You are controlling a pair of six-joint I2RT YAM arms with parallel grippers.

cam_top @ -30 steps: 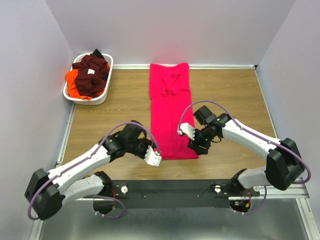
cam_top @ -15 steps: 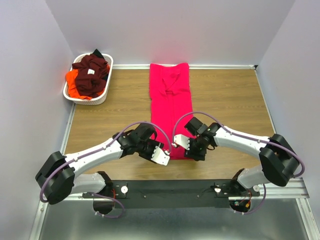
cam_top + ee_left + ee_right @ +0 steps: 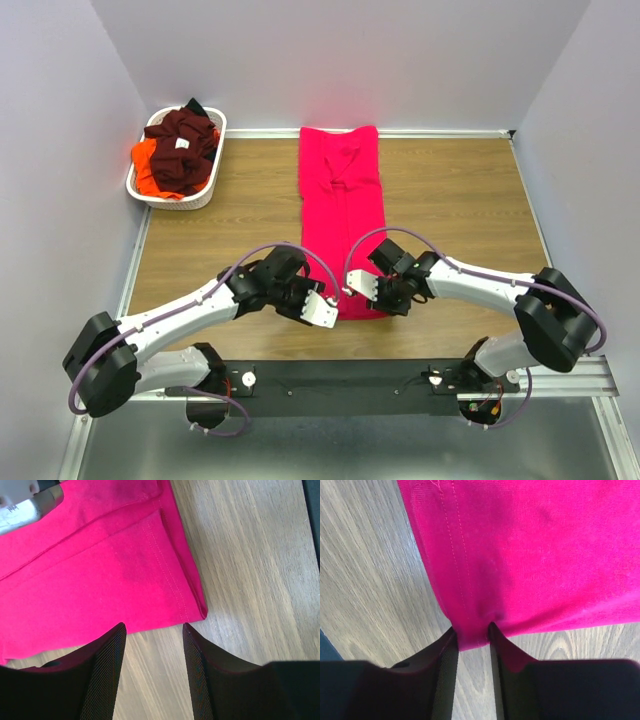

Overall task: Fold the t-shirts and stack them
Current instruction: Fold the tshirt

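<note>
Table [image 3: 460,200], basket [image 3: 172,201] w/ maroon+orange tees [image 3: 183,152], pink tee [image 3: 340,205]

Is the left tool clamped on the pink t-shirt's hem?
No, the left tool holds its fingers apart, bare table showing between them and the hem of the pink t-shirt at their tips.

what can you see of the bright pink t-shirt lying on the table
The bright pinkish-red cloth t-shirt is folded lengthwise into a long narrow strip. It lies flat down the middle of the wooden table, with its far end by the back wall. The knit looks soft, with a double-stitched hem at the near end and layered folded edges. The right gripper has its jaws pinched on a corner of that hem. The left gripper has its jaws open near the hem's other corner, gripping nothing.
</note>
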